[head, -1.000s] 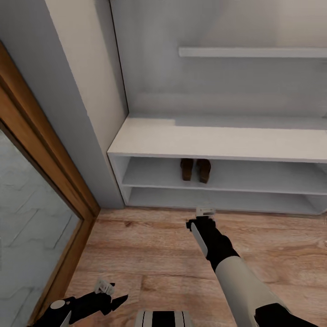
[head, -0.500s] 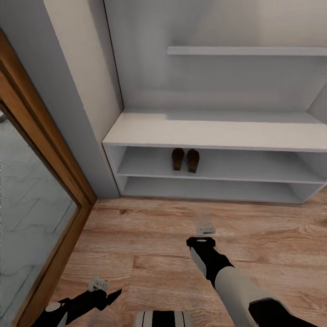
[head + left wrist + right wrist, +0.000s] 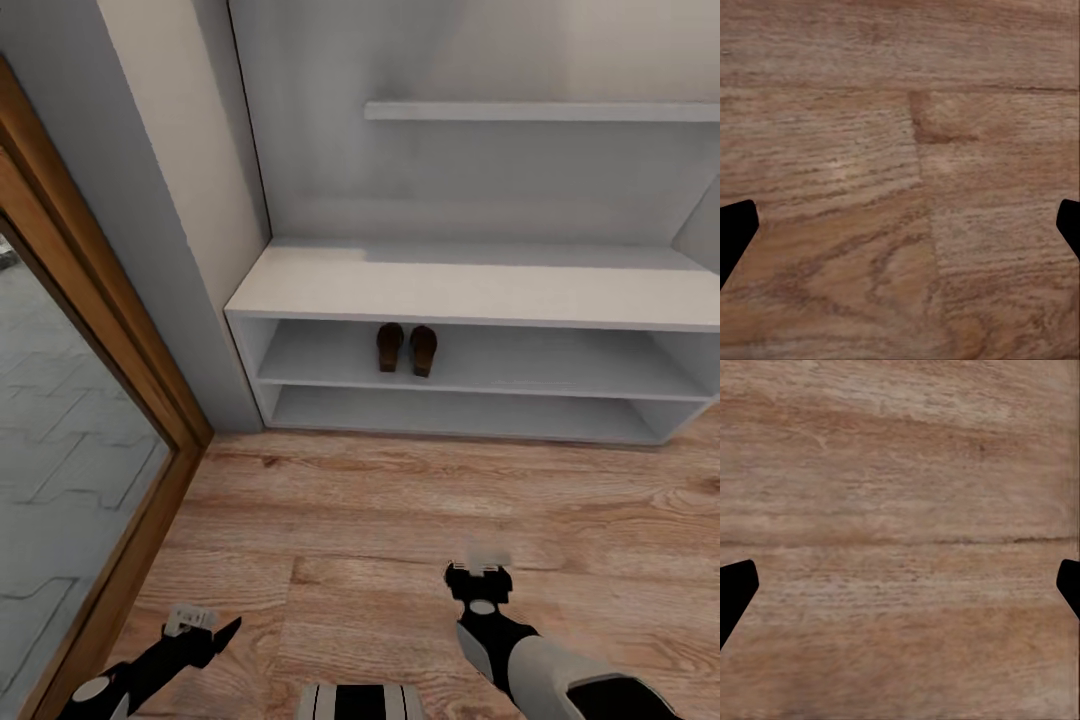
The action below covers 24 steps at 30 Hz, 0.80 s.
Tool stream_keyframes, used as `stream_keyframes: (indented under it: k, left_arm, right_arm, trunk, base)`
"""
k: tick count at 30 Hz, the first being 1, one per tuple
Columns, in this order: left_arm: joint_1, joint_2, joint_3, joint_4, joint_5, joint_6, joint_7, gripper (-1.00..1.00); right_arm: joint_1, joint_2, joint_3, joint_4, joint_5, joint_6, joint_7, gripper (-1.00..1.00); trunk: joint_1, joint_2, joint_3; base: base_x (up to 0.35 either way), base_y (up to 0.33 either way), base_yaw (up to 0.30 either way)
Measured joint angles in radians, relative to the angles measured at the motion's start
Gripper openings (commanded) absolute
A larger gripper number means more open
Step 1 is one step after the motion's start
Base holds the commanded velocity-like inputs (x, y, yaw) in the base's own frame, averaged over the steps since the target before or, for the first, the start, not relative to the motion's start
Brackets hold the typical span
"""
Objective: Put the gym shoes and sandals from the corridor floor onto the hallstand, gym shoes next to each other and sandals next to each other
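**My arms and claws**

My right arm [image 3: 560, 670] wears a pale grey shell, black at the wrist and elbow joint. My left arm [image 3: 130, 675] is built the same, mostly out of view. Each claw is empty; my fingertips [image 3: 733, 236] are black wedges.

**Sandals on the rack, hands over the floor**

The two sandals [image 3: 406, 349] sit side by side on the upper open shelf of the hallstand [image 3: 480, 292], well ahead of both hands. The left hand [image 3: 205, 632] and right hand [image 3: 478, 577] hang over the corridor floor [image 3: 380, 520], well apart.
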Motion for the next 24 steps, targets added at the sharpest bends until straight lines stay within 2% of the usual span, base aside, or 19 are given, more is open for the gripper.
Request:
stream_keyframes:
  k: [4, 5, 7, 10, 11, 12, 18, 24]
  left_arm:
    - [0.002, 0.001, 0.028, 0.003, 0.0, -0.054, 0.043, 1.0]
    - [0.006, 0.002, 0.054, 0.011, 0.0, -0.077, 0.086, 1.0]
    - [0.01, 0.002, 0.069, 0.017, 0.0, -0.085, 0.109, 1.0]
    - [0.016, 0.002, 0.093, 0.024, 0.0, -0.091, 0.137, 1.0]
    - [0.04, 0.002, 0.15, 0.03, 0.0, -0.1, 0.165, 1.0]
    - [0.048, 0.002, 0.163, 0.03, 0.0, -0.104, 0.167, 1.0]
    - [0.085, -0.001, 0.229, 0.031, 0.001, -0.153, 0.173, 1.0]
    - [0.114, -0.009, 0.272, 0.038, -0.001, -0.216, 0.177, 1.0]
  right_arm:
    - [0.056, -0.015, 0.002, 0.003, 0.067, -0.025, 0.001, 1.0]
    - [0.093, -0.026, 0.0, 0.004, 0.118, -0.057, 0.002, 1.0]
    - [0.114, -0.03, 0.0, 0.005, 0.142, -0.079, 0.002, 1.0]
    - [0.141, -0.035, 0.0, 0.005, 0.157, -0.113, 0.002, 1.0]
    - [0.177, -0.041, -0.003, 0.005, 0.166, -0.161, 0.002, 1.0]
    - [0.185, -0.042, 0.0, 0.005, 0.169, -0.168, 0.002, 1.0]
    - [0.208, -0.045, 0.0, 0.005, 0.17, -0.202, 0.001, 1.0]
    - [0.236, -0.049, -0.002, 0.005, 0.169, -0.218, -0.001, 1.0]
  trunk:
    - [0.0, 0.0, 0.0]
    - [0.0, 0.0, 0.0]
    - [0.0, 0.0, 0.0]
    - [0.0, 0.0, 0.0]
    - [0.0, 0.0, 0.0]
    - [0.0, 0.0, 0.0]
    - [0.0, 0.0, 0.0]
    - [0.0, 0.0, 0.0]
  base:
    - [-0.001, -0.001, 0.0]
    - [0.0, 0.0, 0.0]
    - [0.0, 0.0, 0.0]
    - [0.0, 0.0, -0.012]
    - [0.0, 0.0, -0.045]
    - [0.0, 0.0, -0.051]
    - [0.0, 0.0, -0.042]
    - [0.0, 0.0, -0.045]
